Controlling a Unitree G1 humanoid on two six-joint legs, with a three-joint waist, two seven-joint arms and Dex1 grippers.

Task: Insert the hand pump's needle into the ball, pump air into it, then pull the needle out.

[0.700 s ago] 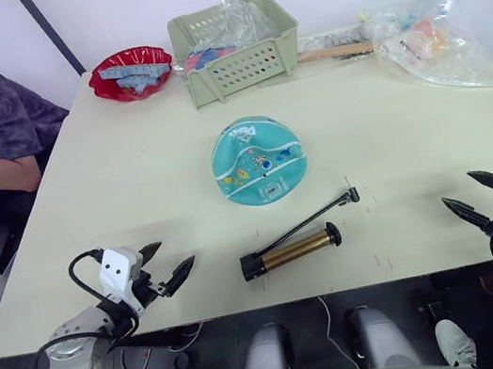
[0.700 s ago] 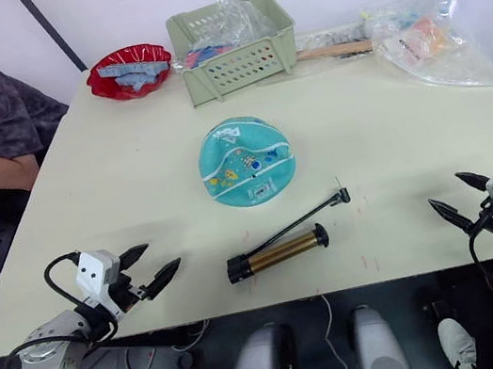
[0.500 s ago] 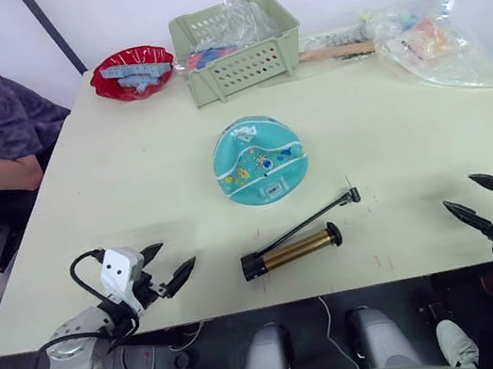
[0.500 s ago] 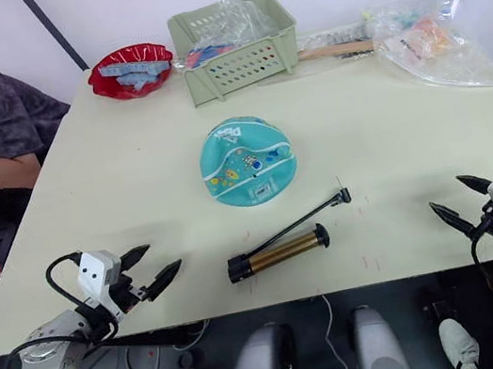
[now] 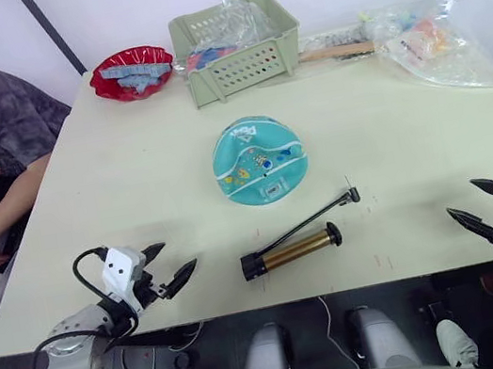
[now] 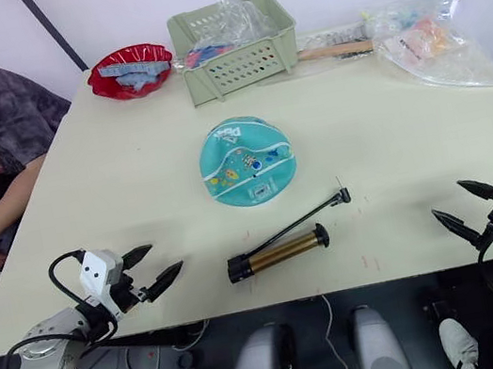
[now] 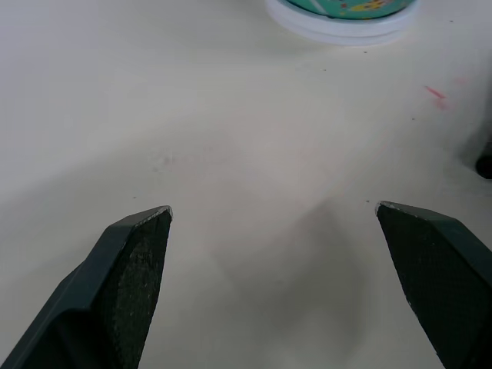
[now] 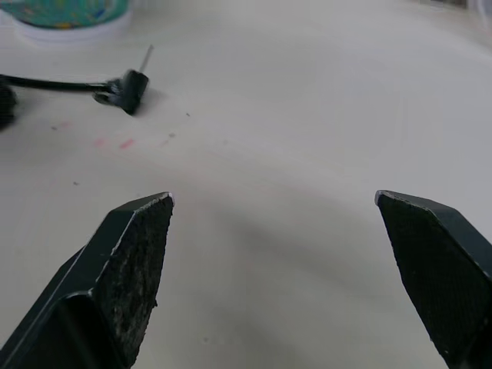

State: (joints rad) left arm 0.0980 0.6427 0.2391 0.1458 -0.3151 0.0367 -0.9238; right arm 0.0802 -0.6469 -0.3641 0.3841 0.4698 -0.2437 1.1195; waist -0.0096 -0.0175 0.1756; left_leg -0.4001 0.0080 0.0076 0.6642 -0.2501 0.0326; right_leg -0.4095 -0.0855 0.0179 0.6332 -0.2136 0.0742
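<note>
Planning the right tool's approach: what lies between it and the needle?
Only bare table with faint red marks between the right tool and the needle, per the right wrist view.

1 ball [image 5: 259,160], 1 pump [image 5: 292,252], 1 basket [image 5: 236,45], 1 red bowl [image 5: 131,73]

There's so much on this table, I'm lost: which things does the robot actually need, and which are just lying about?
Needed:
ball
hand pump
needle

Lying about:
green basket
red bowl
plastic bags
</note>
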